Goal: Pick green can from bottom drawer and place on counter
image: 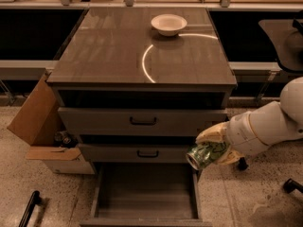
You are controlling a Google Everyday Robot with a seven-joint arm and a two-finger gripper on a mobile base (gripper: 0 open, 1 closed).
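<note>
The counter (118,46) tops the cabinet, with the bottom drawer (147,193) pulled open at its 6 o'clock. At the drawer's 2 o'clock, the gripper (216,146) hangs in the air, its fingers (213,133) pinching the tilted green can (202,156).

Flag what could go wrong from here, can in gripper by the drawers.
1. The gripper holds the green can tilted, low beside the middle drawer; lifting could clip the counter edge above it.
2. Its shiny body looks dented; it may slip and fall into the open bottom drawer.
3. The bowl sits at the counter's back; placing deep could bump it.
</note>
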